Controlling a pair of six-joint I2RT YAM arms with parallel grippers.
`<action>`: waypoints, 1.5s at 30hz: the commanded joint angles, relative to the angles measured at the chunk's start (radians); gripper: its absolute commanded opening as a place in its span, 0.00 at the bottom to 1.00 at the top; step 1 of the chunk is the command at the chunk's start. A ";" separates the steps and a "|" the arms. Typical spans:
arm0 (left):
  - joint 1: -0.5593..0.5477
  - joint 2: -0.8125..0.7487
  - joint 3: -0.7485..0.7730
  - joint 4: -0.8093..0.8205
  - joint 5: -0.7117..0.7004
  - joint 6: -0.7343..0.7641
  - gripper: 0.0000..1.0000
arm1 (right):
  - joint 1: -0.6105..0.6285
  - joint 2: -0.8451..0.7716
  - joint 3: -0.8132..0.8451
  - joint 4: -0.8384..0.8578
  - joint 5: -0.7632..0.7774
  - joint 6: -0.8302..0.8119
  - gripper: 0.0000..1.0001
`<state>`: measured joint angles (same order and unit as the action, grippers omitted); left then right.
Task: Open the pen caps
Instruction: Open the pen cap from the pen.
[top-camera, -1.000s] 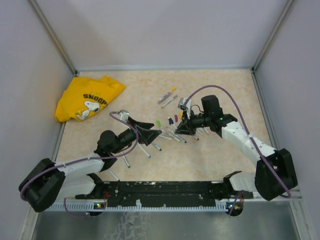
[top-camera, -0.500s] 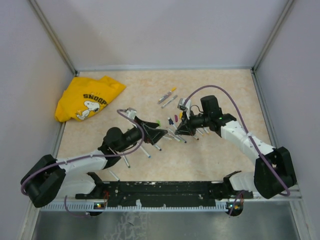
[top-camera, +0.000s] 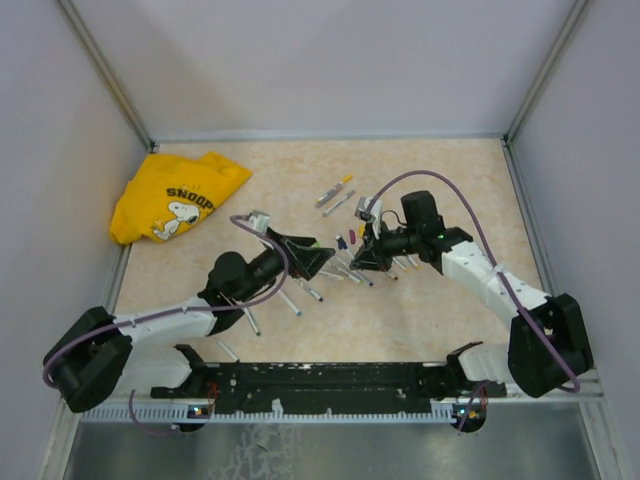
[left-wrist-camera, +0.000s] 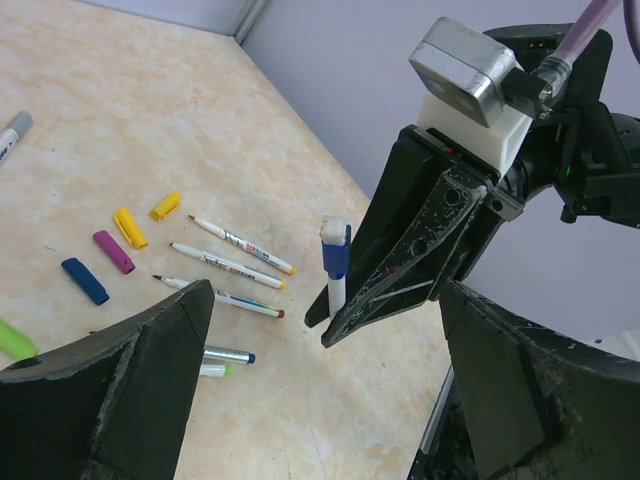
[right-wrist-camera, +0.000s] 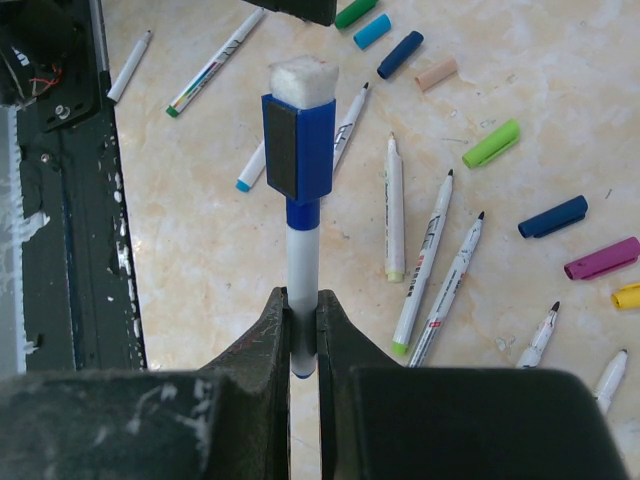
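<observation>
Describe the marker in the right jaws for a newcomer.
On the beige mottled tabletop, find the loose markers near its middle. The jaws of the right gripper clamp a white-barrelled, blue-capped marker. Only it is upright, white pad atop its cap.

A crumpled yellow Snoopy garment (top-camera: 178, 205), probably a T-shirt, lies far left on the beige table (top-camera: 450, 170).

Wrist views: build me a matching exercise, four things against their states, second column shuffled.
1 left pincer
2 right pincer
3 blue-capped marker
4 purple cap

A lying loose
B open
C held upright
D shut on a barrel

Pairs: 1-B, 2-D, 3-C, 4-A
</observation>
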<state>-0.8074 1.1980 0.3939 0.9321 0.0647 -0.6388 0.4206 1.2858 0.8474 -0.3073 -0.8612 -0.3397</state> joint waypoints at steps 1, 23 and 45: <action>-0.002 -0.019 -0.030 0.069 -0.016 0.009 0.99 | 0.001 0.000 0.059 0.010 -0.007 -0.014 0.00; -0.056 0.190 0.139 0.059 -0.053 -0.013 0.86 | 0.010 0.010 0.064 0.002 0.005 -0.017 0.00; -0.056 0.278 0.206 0.096 -0.040 0.036 0.22 | 0.016 0.012 0.070 -0.008 -0.002 -0.021 0.00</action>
<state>-0.8619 1.4631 0.5674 0.9955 0.0120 -0.6262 0.4297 1.2984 0.8589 -0.3317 -0.8497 -0.3408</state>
